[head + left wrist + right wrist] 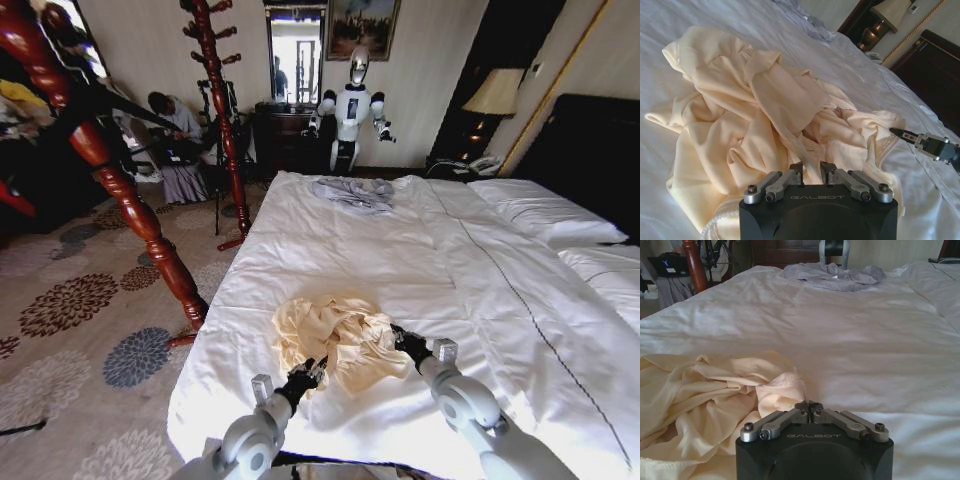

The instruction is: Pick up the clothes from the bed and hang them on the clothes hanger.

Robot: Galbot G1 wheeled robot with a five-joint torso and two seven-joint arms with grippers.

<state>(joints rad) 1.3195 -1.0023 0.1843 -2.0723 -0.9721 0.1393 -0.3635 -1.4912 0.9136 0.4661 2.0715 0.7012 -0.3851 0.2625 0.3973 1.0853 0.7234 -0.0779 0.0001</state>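
The clothes, a crumpled cream-yellow garment, lie on the white bed near its foot edge. In the left wrist view my left gripper sits at the near hem of the clothes, its fingers closing on a fold that runs between them. The left gripper also shows in the head view. My right gripper rests at the garment's right edge. Its fingertips meet, shut, right beside the cloth's hem. A slim black bar, seemingly the clothes hanger, juts from the near wooden stand at upper left.
A grey-blue garment lies at the bed's far end. White pillows and a dark headboard are on the right. Two reddish wooden coat stands rise left of the bed on patterned carpet. Another robot stands by the far wall.
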